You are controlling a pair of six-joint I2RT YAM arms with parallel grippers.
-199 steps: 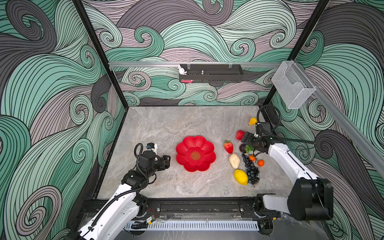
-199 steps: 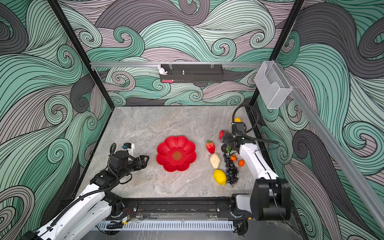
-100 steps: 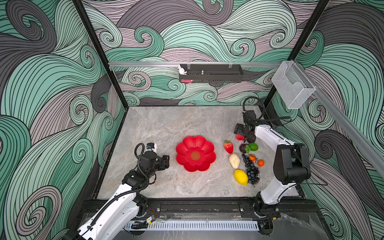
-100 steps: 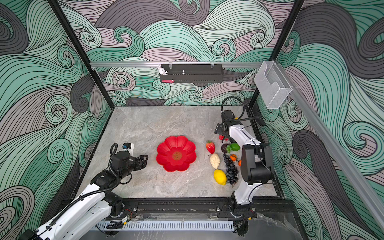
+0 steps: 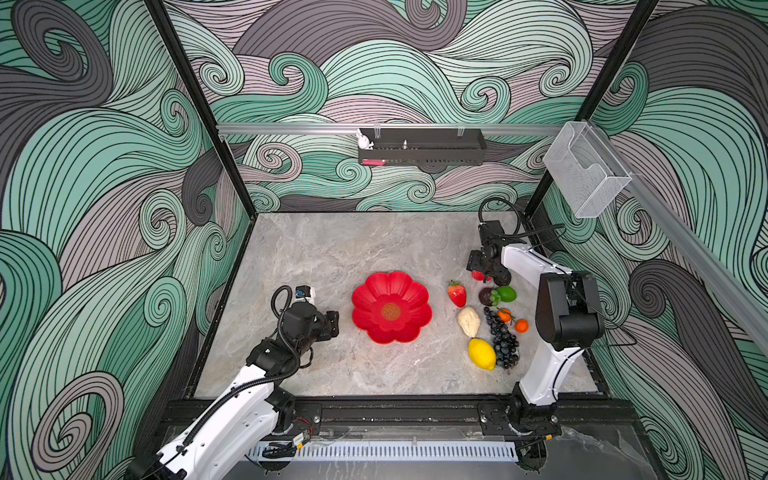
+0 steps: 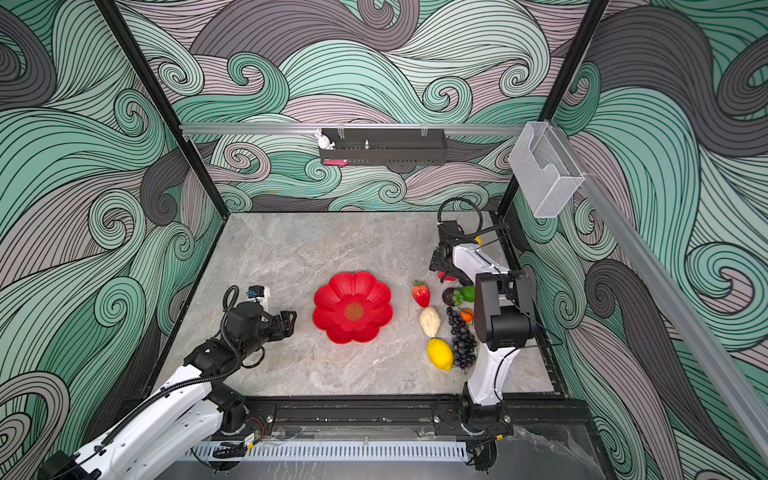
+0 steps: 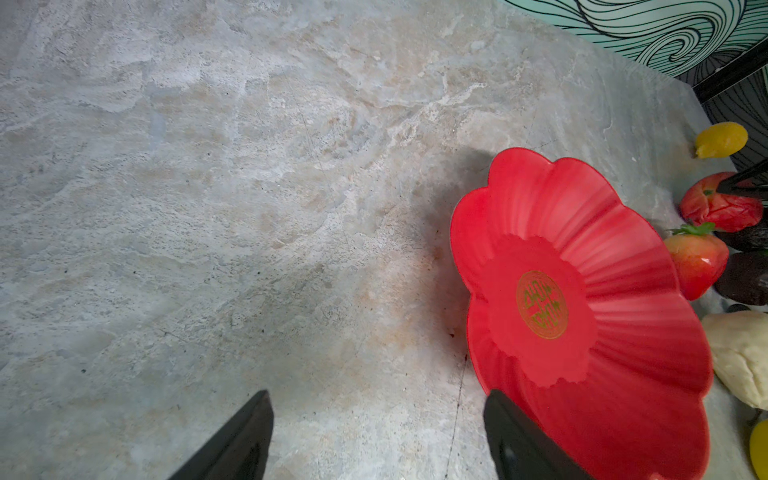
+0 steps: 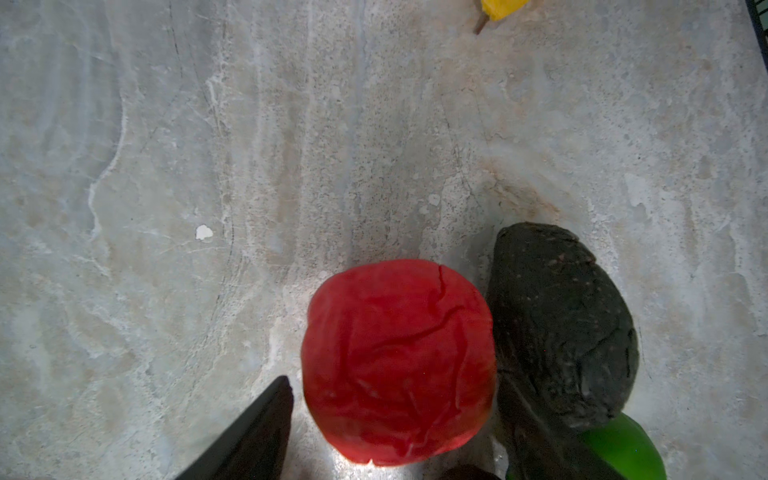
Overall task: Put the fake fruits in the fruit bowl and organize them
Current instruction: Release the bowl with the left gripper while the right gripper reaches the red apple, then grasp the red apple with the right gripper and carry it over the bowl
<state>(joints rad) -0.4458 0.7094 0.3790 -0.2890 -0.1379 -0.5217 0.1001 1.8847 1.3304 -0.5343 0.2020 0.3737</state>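
APPLE FIRST: The right arm [image 5: 530,259] reaches to the far side of the counter [image 5: 332,257], its jaws spread to either side of a red apple [image 8: 395,324] resting on the surface. A gap shows at one jaw, while the other is slotted between the apple and a dark avocado [image 8: 565,328] that touches it. A green fruit [image 8: 623,446] lies just beside the avocado.

The red flower-shaped bowl [image 5: 409,293] stands empty mid-counter. The strawberry [image 5: 457,294], pear [image 5: 468,321], lemon [image 5: 482,353], grapes [image 5: 500,340] and small oranges [image 5: 505,315] lie clustered to its right. The left arm [image 5: 257,386] hovers on the bowl's other side, jaws spread on nothing.

The step in hand appears to be picking the apple, with no fruit yet delivered. The next move calls for a firm squeeze that does not nudge the avocado, then a clean lift and a carry across to the bowl.
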